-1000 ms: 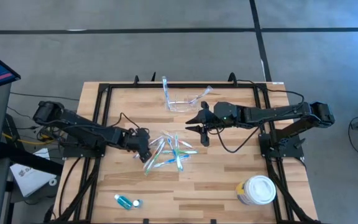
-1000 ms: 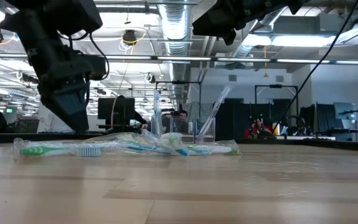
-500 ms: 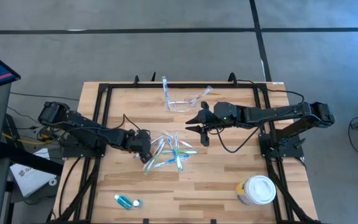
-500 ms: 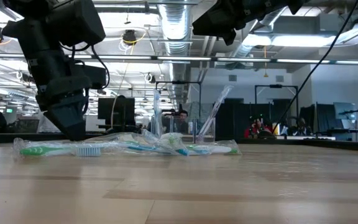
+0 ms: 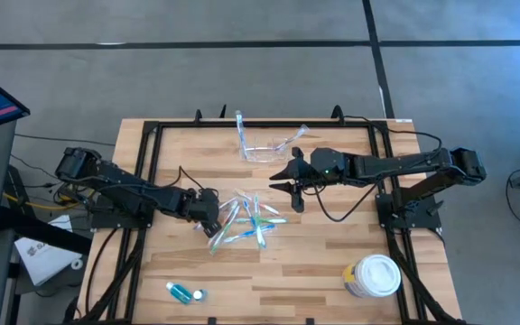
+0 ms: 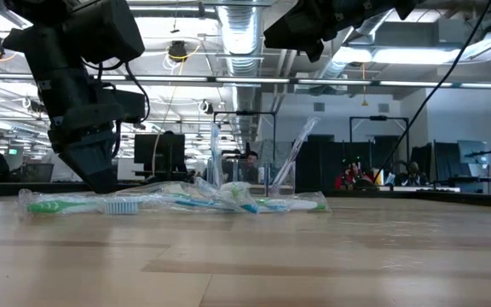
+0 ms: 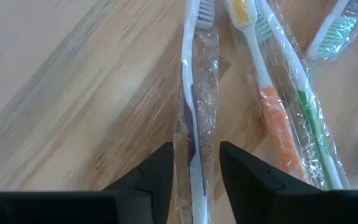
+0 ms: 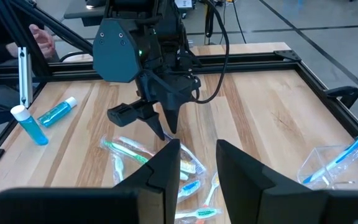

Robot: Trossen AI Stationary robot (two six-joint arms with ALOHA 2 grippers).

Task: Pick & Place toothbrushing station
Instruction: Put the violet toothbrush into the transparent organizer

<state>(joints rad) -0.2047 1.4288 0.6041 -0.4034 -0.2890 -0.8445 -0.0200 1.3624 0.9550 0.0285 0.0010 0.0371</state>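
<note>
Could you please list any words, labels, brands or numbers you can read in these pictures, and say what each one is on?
None can be read.
The blue tube: any print too small to read.
The white-lidded tub: its label is too blurred to read.
The wrapped toothbrushes: no print shows on the wrappers.

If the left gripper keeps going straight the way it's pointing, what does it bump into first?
Most likely the wrapped purple-and-white toothbrush: it already lies between the fingers of the left gripper, and its handle runs straight ahead. Past it is bare table.
</note>
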